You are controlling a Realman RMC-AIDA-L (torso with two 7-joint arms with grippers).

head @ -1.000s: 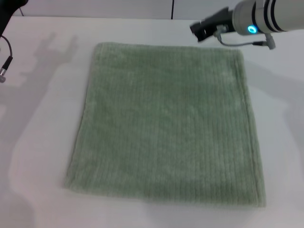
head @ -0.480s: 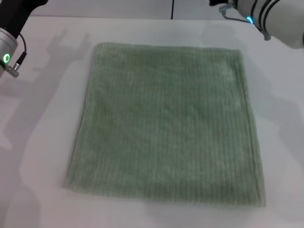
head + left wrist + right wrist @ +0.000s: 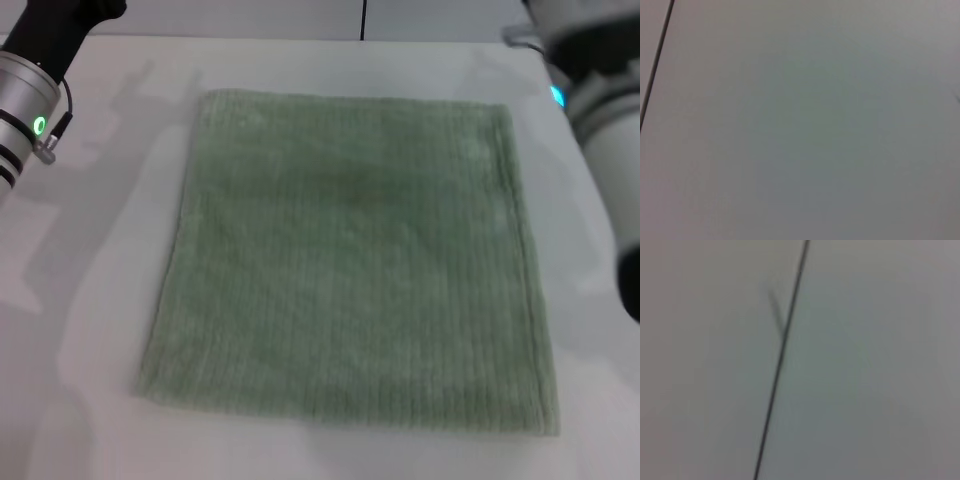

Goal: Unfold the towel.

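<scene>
While the towel (image 3: pixel 350 260) lies flat, mid-frame on the table (image 3: pixel 100 300), unfolding appears done; both arms sit at upper corners, fingers unseen; you need only park.

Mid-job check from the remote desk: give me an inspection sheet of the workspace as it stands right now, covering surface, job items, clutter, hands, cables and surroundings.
Surface: white table, matte, with soft arm shadows near the far left and right.
Job's things: the towel lies spread flat as one roughly square sheet, hems showing along its sides; no folded-over flap seen.
Clutter: nothing seen.
Hands: neither hand is in view; the left arm is at the far-left corner, the right arm at the far-right edge, both off the towel.
Cables: a thin dark cable loops beside the left arm's wrist.
Surroundings: pale wall behind the table, with a dark vertical seam; wrist views show only blank pale surface.
</scene>
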